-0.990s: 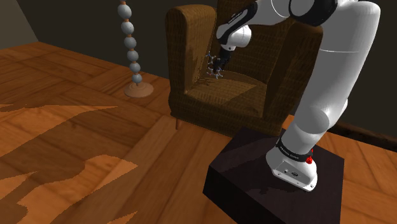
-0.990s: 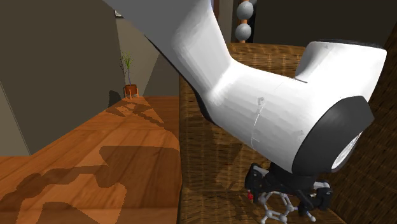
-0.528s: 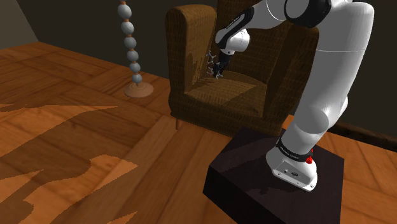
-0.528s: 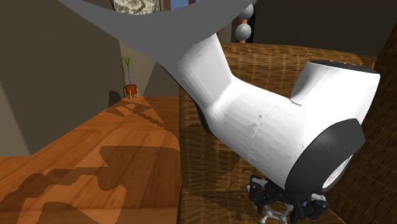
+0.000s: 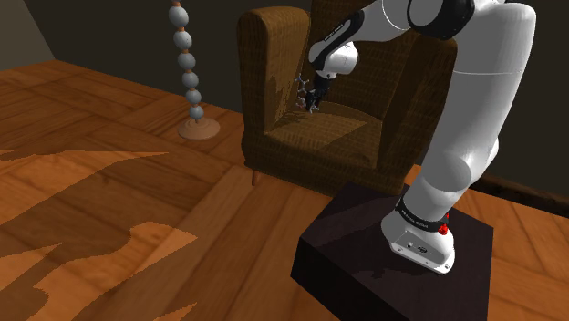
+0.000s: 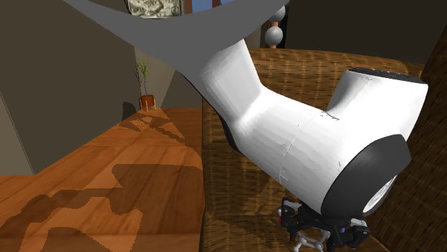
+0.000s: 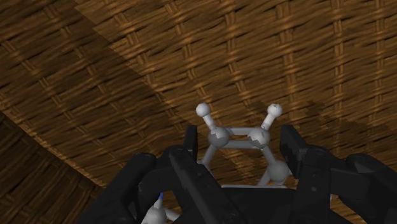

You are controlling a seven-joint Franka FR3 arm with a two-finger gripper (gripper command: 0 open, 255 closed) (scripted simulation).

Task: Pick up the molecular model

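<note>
Gripping molecular model point(image 7: 238, 139), low at armchair point(image 5: 319, 137) seat

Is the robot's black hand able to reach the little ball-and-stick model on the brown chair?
Probably yes. The gripper is right at the molecular model by the armchair seat. Its fingers seem to clasp it from both sides, with nothing in between.

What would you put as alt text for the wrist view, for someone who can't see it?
The black gripper clasps a grey-and-white ball-and-stick molecular model between its two fingers, two small white balls sticking out beyond the fingertips. Behind it is the brown woven surface of the armchair, partly in shadow.
</note>
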